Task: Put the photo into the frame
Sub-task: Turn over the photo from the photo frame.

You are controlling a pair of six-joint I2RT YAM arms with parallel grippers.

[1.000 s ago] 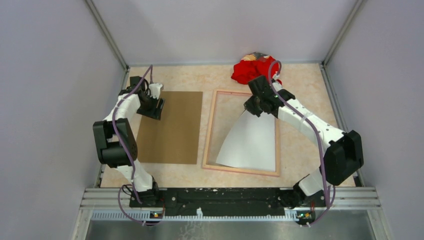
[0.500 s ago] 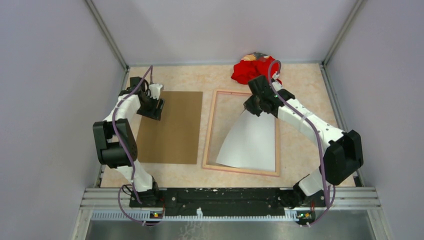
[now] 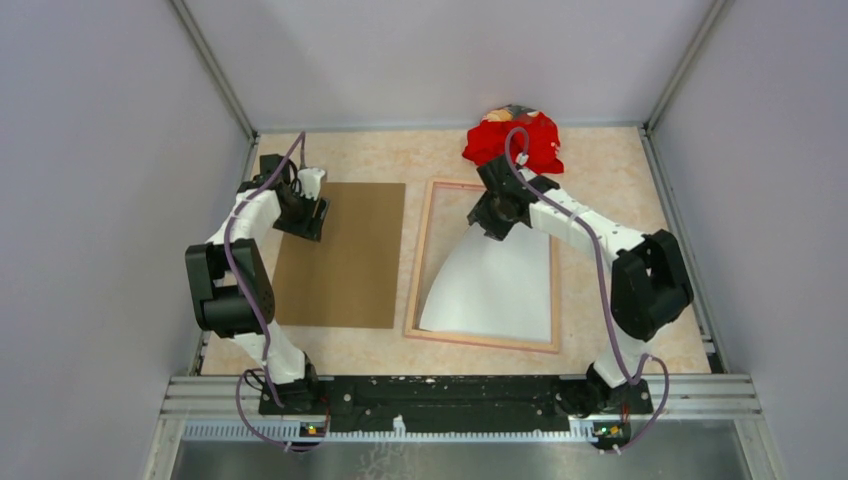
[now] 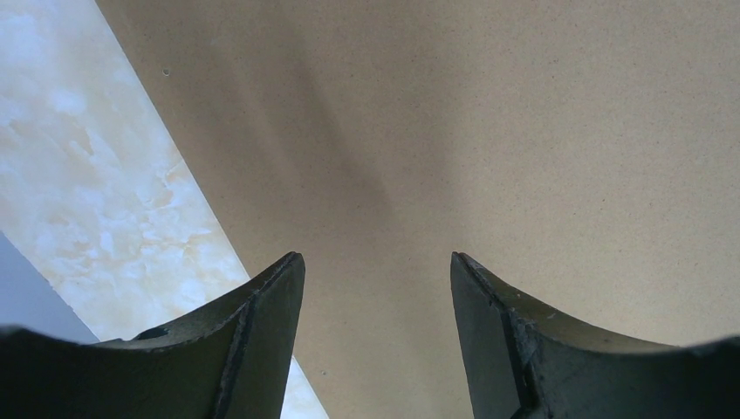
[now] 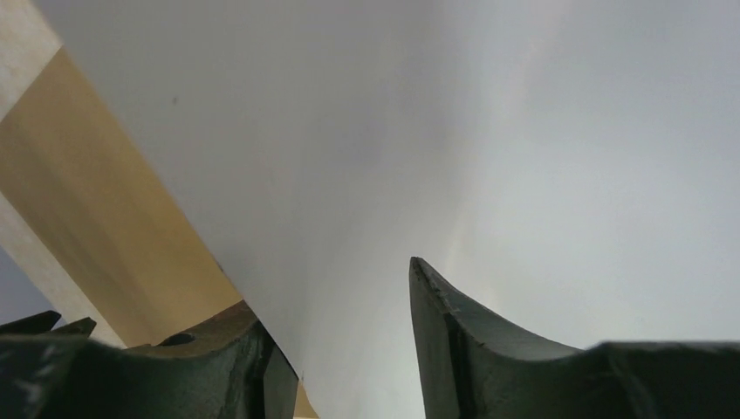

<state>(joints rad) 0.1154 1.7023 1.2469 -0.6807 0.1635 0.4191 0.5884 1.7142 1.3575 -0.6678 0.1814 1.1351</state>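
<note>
over the frame (image 3: 482,265) on the bench (image 3: 600,170), the right gripper (image 3: 490,222) has swung left with its elbow folding in, letting go of the photo's (image 3: 490,290) far edge; the white back now spreads wider inside. the left gripper (image 3: 312,215) hovers spread over the backing board (image 3: 345,255).

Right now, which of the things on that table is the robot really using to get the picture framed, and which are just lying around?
Part of the job:
- large white-backed photo sheet, face down, curved up where the right gripper is letting it go
- thin rectangular light wood frame, lying flat around it

Just lying about:
- plain brown backing board, under the open left gripper
- red cloth heap at the far edge
</note>
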